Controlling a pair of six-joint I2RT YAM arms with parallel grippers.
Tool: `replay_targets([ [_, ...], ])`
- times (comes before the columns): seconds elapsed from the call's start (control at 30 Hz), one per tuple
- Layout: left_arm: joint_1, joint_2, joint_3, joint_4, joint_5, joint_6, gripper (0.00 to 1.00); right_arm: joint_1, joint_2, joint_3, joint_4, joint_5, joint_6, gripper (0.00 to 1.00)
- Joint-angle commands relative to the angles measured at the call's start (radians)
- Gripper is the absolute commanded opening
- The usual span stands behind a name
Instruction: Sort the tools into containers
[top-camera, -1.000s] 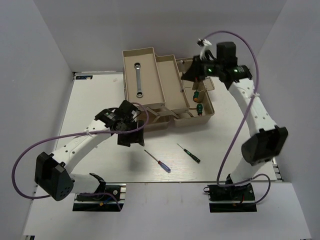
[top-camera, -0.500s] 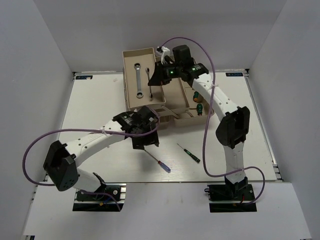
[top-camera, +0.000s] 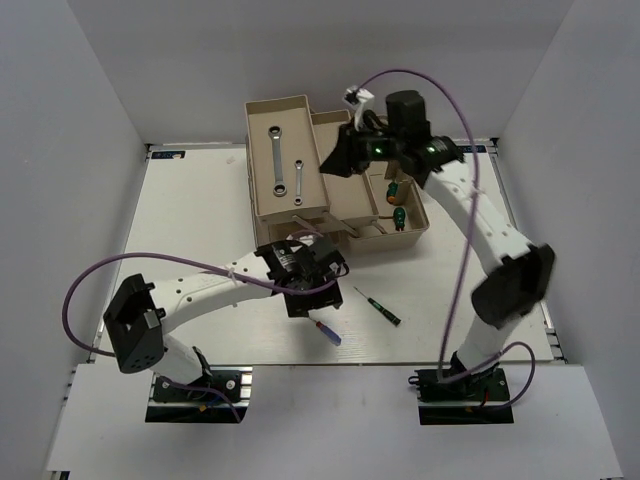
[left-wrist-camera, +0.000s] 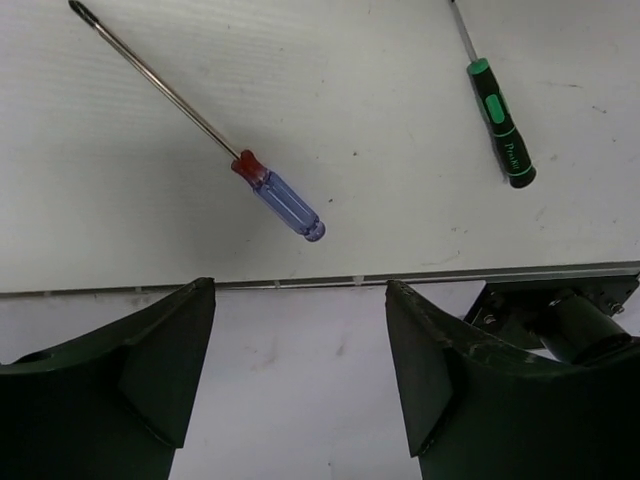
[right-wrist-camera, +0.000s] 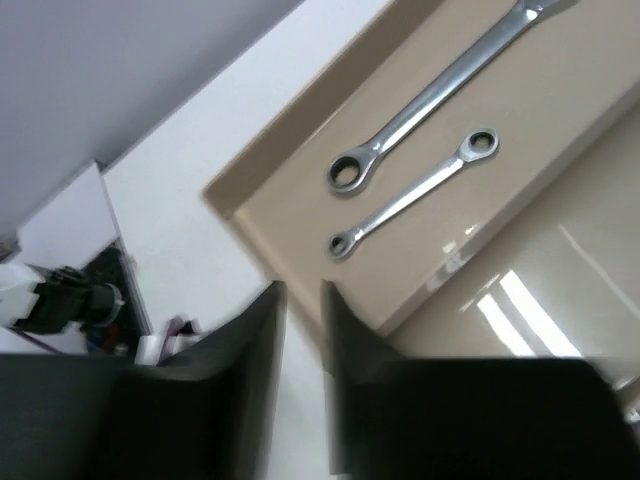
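The beige toolbox (top-camera: 415, 232) stands open at the back. Its left tray (top-camera: 256, 195) holds the long wrench (top-camera: 275, 158) and the short wrench (top-camera: 298, 181); both also show in the right wrist view, long (right-wrist-camera: 440, 95) and short (right-wrist-camera: 410, 195). A green-handled screwdriver (top-camera: 398, 216) lies in the right compartment. My right gripper (top-camera: 336, 160) hovers over the tray's right edge, its jaws (right-wrist-camera: 302, 310) a narrow gap apart and empty. My left gripper (top-camera: 310, 292) is open and empty (left-wrist-camera: 300, 380) just above the red-and-blue screwdriver (left-wrist-camera: 275, 190). The other green screwdriver (left-wrist-camera: 503, 140) lies to its right.
The toolbox's middle tray (top-camera: 345, 195) is bare. A second green item (top-camera: 393, 187) lies in the right compartment. Both loose screwdrivers, the red-and-blue one (top-camera: 325, 330) and the green one (top-camera: 378, 306), lie near the table's front edge (left-wrist-camera: 300, 284). White walls enclose the table.
The short wrench left my right gripper and now lies in the left tray; that gripper drew back to the right. My left gripper moved right and nearer, over the red-and-blue screwdriver.
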Motion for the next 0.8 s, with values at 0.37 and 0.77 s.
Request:
replay_targets([
  [0.37, -0.109, 0.047, -0.098, 0.111, -0.145, -0.183, 0.50, -0.112, -0.599, -0.718, -0.271, 0.271, -0.403, 0.00],
  [0.77, -0.158, 0.141, -0.118, 0.146, -0.194, -0.270, 0.54, -0.130, -0.698, -0.983, -0.340, 0.214, -0.478, 0.36],
])
